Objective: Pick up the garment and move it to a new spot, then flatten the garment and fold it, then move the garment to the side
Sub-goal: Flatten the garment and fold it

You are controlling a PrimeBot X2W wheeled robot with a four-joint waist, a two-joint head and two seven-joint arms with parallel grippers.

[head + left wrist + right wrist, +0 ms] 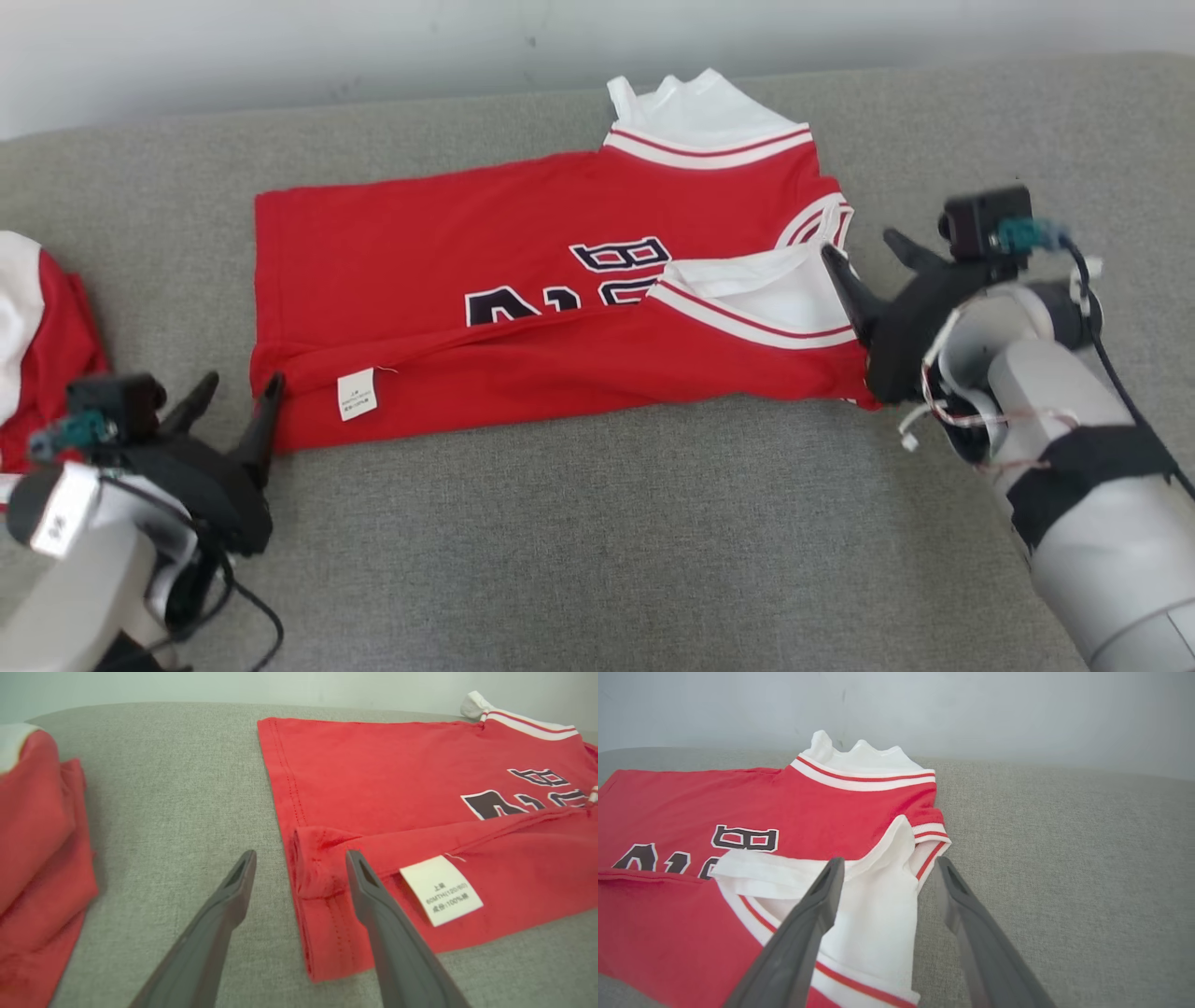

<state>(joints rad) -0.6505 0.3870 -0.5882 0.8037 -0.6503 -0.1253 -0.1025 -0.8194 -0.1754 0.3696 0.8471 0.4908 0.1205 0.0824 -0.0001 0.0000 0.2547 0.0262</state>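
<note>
The garment [448, 261] is a red jersey with white trim and dark lettering, lying on the grey cushion with its near long edge folded over toward the middle. A white care label [357, 394] shows on the folded flap. My left gripper [243, 383] stands open at the garment's near-left corner; in the left wrist view the left gripper [301, 855] straddles the folded hem of the garment [420, 788], holding nothing. My right gripper [859, 245] is open at the garment's right end. In the right wrist view the right gripper [888, 861] has its fingers either side of the white sleeve edge of the garment [859, 807].
Another red and white garment [37, 327] lies bunched at the far left edge, also seen in the left wrist view as a red bundle [37, 835]. The grey cushion [607, 541] stretches bare in front of me. A pale wall [280, 47] rises behind its back edge.
</note>
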